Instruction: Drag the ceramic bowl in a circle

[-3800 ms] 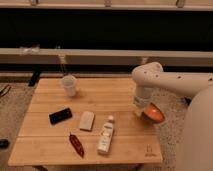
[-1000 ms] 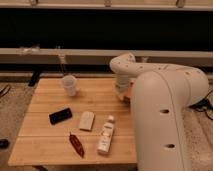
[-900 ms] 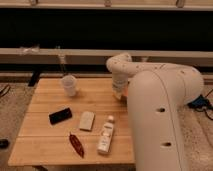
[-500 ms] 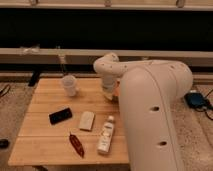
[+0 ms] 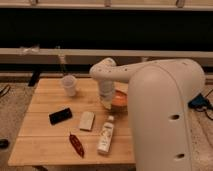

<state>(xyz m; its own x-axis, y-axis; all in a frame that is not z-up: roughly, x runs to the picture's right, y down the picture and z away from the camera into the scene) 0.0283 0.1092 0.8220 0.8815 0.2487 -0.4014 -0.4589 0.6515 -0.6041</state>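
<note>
Gripper (image 5: 107, 101) at bowl (image 5: 120, 100) rim, mid-table (image 5: 45, 145) — fingers closed, grip on bowl unclear; cup (image 5: 69, 85) well left, bottle (image 5: 105, 134) in front.

table count: one wooden table (image 5: 45, 105), one ceramic bowl (image 5: 120, 99), one plastic cup (image 5: 69, 85), one black phone (image 5: 60, 115), one white bottle (image 5: 105, 135), one red chili pepper (image 5: 76, 144), one pale flat packet (image 5: 86, 120), one gripper (image 5: 106, 102) at bowl's 9 o'clock edge.
</note>
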